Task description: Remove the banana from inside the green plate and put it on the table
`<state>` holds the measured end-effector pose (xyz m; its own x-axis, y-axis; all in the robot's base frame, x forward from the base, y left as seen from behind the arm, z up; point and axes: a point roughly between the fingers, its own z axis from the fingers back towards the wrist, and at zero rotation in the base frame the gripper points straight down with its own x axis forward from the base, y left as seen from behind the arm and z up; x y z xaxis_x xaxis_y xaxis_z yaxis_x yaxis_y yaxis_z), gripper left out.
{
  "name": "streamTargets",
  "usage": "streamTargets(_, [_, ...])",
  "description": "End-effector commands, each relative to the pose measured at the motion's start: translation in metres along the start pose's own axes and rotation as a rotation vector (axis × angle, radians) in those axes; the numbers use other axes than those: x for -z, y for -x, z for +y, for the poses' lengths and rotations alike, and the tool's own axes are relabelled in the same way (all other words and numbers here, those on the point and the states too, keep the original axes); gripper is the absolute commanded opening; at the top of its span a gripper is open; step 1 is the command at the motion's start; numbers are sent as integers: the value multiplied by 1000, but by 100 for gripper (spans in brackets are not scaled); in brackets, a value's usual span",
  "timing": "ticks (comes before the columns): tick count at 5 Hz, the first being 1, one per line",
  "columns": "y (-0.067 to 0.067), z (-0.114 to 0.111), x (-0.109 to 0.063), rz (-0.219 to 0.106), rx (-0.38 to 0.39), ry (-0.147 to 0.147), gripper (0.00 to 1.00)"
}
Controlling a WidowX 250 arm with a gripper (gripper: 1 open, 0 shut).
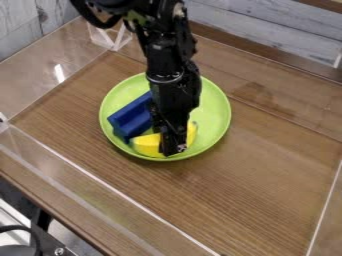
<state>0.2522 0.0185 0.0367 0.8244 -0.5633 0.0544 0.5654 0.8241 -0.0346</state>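
Blue block apparently touches banana in plate.

Bare table lies open from three to six o'clock of the green plate; a blue block crowds nine o'clock.

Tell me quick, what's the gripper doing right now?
Gripper: jaws shut on the banana, which lies in the green plate.
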Motion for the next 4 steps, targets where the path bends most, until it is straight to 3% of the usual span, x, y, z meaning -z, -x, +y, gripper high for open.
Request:
streamTargets(1, [-8, 4, -20, -44, 1, -47, 0])
streamTargets(4, [-10, 2, -36, -41, -28, -59, 0])
